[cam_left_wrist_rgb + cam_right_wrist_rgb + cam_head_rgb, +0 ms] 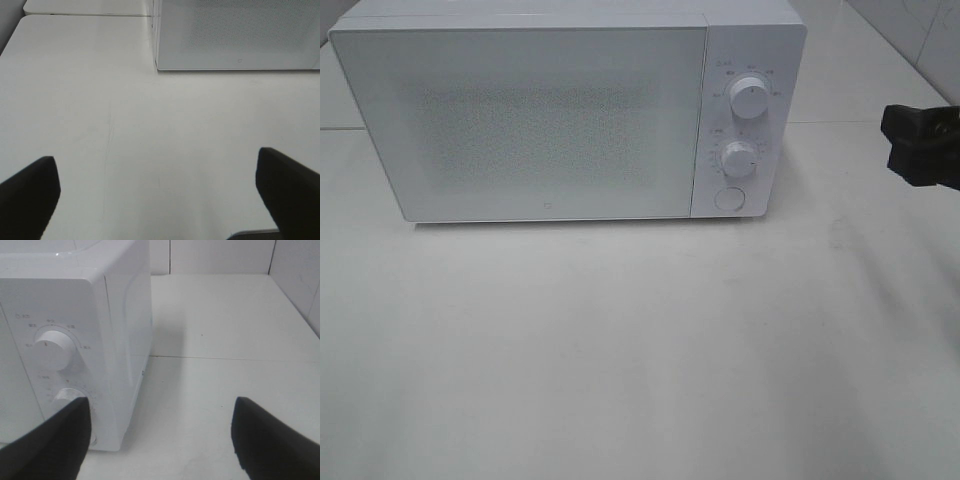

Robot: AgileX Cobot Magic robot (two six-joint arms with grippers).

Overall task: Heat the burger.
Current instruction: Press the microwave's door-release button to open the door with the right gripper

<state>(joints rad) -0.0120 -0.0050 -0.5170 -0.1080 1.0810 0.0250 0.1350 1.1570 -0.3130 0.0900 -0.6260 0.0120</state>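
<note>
Right hand (921,146) spread wide, empty, hanging just right of the microwave (540,120). Left hand (155,200) fully open over the near bench (100,125), holding nothing. Door (520,115) shut. Burger nowhere in sight; perhaps inside, cannot tell. If so, setting the timer dial (738,159) remains.

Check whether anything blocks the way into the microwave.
Yes: the microwave door is shut across its front. The burger shows in no view. The left pincer and right pincer hang open and empty.

Left gripper (159,197) spread wide over bare white table (100,100), microwave (235,35) door closed beyond
</note>
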